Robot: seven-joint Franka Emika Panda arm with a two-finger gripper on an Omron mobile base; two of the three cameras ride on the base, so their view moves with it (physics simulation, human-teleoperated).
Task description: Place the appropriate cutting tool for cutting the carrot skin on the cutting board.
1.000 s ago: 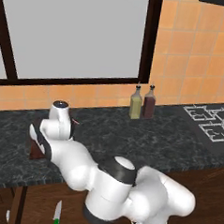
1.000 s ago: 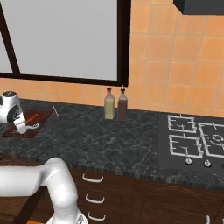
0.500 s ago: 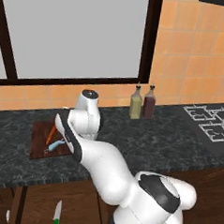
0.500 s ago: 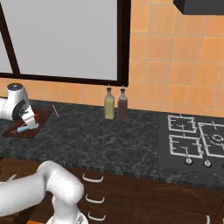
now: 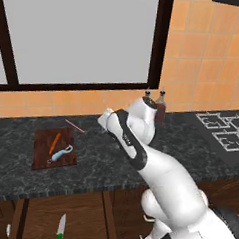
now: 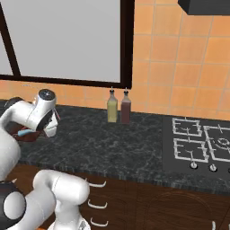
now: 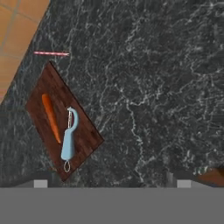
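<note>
Dark speckled stone table (image 5: 200, 146) runs wall to wall under the window; we note a gas hob (image 6: 202, 143) set in at its far right and two bottles (image 6: 118, 108) standing against the tiled wall.

Cutting board (image 5: 54, 148), dark reddish wood, lies flat on the table toward the left. In the hand view the board (image 7: 83, 131) sits as a diamond, well clear of the camera.

On it, two things side by side, near but apart as far as we can tell: the carrot (image 5: 54, 142) and the peeler (image 5: 62, 153). The peeler (image 7: 68, 138) rests wholly on the board, looped whitish head toward the carrot's thick end, light-blue handle trailing to the board's corner. The carrot (image 7: 51, 117) lies roughly parallel to it. We judge the placing done.

A thin pink stick (image 5: 75, 126) lies off the board near the wall. A green-handled knife (image 5: 60, 229) shows low down, in front of the cabinets (not the tool wanted).

Handling, our judgement: the peeler looks light, rigid, smooth plastic, likely to skid or pivot on the wood if nudged. If it must be retaken, the mid-handle is the place, jaws across its narrow width; the looped head looks too thin and open.

End effector: fingertips barely show at the bottom of the hand view; they are wide apart. Nothing seen between them.
</note>
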